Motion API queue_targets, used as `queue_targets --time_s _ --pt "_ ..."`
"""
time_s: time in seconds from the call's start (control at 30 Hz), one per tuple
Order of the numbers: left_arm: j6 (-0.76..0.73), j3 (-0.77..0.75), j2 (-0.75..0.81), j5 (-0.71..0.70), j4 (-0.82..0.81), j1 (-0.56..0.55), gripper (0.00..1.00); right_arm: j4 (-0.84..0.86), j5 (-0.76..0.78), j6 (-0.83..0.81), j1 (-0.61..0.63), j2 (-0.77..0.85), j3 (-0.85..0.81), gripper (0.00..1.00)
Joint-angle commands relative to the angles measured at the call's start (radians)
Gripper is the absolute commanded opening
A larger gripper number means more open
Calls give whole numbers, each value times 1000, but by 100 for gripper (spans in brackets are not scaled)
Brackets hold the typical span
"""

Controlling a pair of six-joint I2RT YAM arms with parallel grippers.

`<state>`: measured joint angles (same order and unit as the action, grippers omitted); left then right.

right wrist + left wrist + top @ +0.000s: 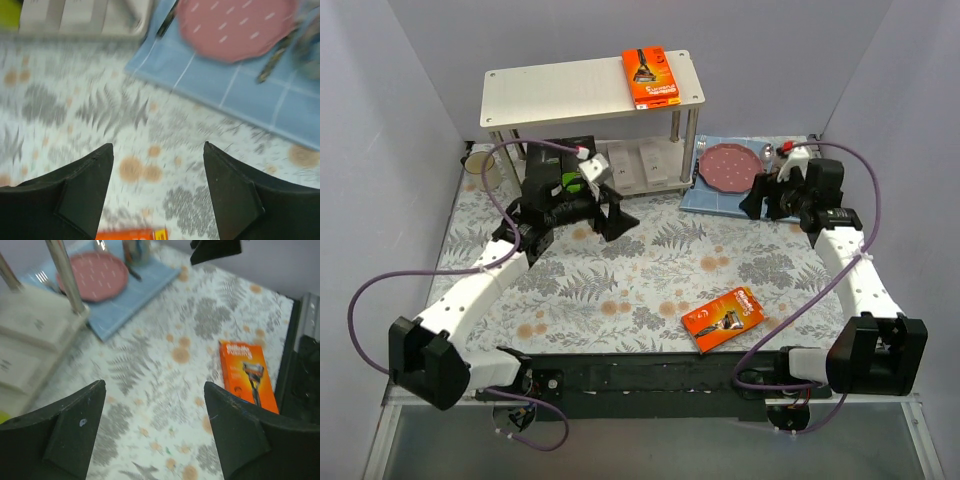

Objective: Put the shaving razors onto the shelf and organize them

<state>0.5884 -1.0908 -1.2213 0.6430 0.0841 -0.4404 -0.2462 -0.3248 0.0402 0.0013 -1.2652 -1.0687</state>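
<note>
The flower-print table [650, 270] is taking up most of the overhead view. At the upper middle of that view the shelf [570, 95] is standing on thin chrome legs, a pale top board over a lower one.

The left tool [605, 222] is hanging just in front of the lower board, left of centre. Its fingers are spread wide and nothing is sitting between them. The right tool [765, 203] is hovering at the right, over the near edge of a blue mat [715, 197]. It is gaping open too and gripping nothing. A red plate [730, 165] is resting on that mat, just right of the shelf.

One orange razor pack [650, 77] is lying flat at the right end of the top board. The other orange pack [722, 318] is lying on the table at the lower right of centre, well apart from the shelf and from both tools. Two white boxes [645, 163] are sitting side by side on the lower board. A black-and-green pack [568, 182] is showing at that board's left end, partly hidden behind the left arm.
</note>
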Motion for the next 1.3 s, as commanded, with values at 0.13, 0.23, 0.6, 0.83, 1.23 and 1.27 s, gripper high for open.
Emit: queue_targets --time_s 0.13,0.23,0.6,0.83,1.23,1.27 --pt "65 233 -32 55 141 3 76 -658 -458 -1078 42 -51 19 83" --pt "76 281 -17 57 117 2 78 -818 -392 -1455 77 -33 61 88" --pt "-10 344 135 -13 80 32 85 -863 -126 -1748 554 82 282 98" --pt "7 388 221 15 80 101 85 -768 -34 -1696 667 93 375 98" --pt "37 358 214 18 57 161 84 -95 113 -1280 818 -41 437 84" --pt "39 344 197 20 57 161 84 -78 113 -1163 821 -128 338 83"
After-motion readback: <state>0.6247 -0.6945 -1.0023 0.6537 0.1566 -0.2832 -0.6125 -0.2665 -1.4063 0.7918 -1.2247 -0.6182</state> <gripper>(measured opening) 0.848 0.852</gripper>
